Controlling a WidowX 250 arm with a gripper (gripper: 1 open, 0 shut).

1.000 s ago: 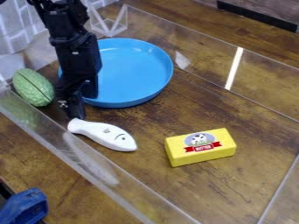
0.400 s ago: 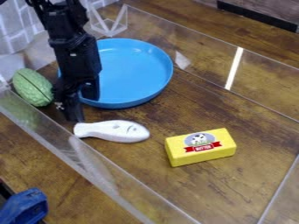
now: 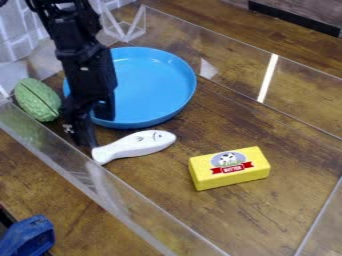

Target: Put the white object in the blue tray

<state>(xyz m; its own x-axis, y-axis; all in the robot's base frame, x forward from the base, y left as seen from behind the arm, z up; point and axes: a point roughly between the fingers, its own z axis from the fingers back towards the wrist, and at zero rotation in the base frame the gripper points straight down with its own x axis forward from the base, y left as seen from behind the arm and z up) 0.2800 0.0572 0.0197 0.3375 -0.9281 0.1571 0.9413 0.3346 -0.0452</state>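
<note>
Lying on the wooden table [image 3: 267,120], the white fish-like toy [image 3: 132,146] is seen just in front of the blue tray [image 3: 150,82], outside its rim, head toward the yellow box [image 3: 229,167]. The black gripper [image 3: 83,130] is lowered beside the toy's tail; its jaw state cannot be told. A green ball [image 3: 38,99] is seen left.

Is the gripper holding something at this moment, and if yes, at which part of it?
Nothing seems held. The white object lies flat on the table; the gripper stands at its tail end, but any contact cannot be told.
</note>
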